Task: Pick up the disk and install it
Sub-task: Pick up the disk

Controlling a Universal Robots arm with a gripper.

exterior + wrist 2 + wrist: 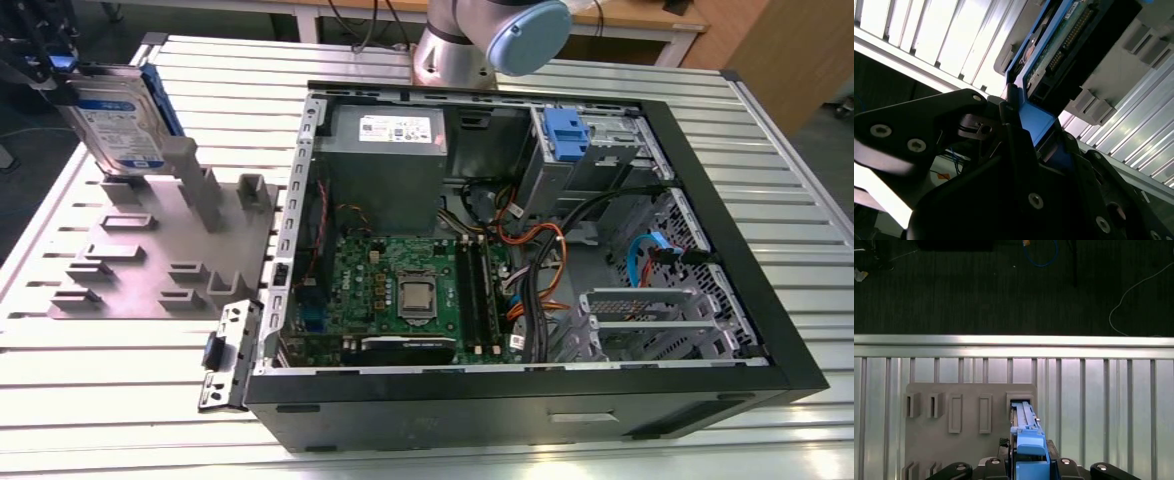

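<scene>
Blue frame (1030,447): our end effector (1029,466) grips the disk (123,125) here.
Tray (134,265): disk upright at its slot (1021,404); we judge a straight, untilted lift clears the posts (200,195).

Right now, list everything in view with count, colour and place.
disk: one, silver with blue frame, upright over the tray, exterior view's left
tray: one, grey, slotted, on the table beside the case
computer case: one, black, open, mid-table
caddy: one, blue, inside the case
table: one, silver, slatted, under everything
arm: one, grey, past the case's far side, exterior view
fingers: two, black, shut on the disk's blue frame
</scene>
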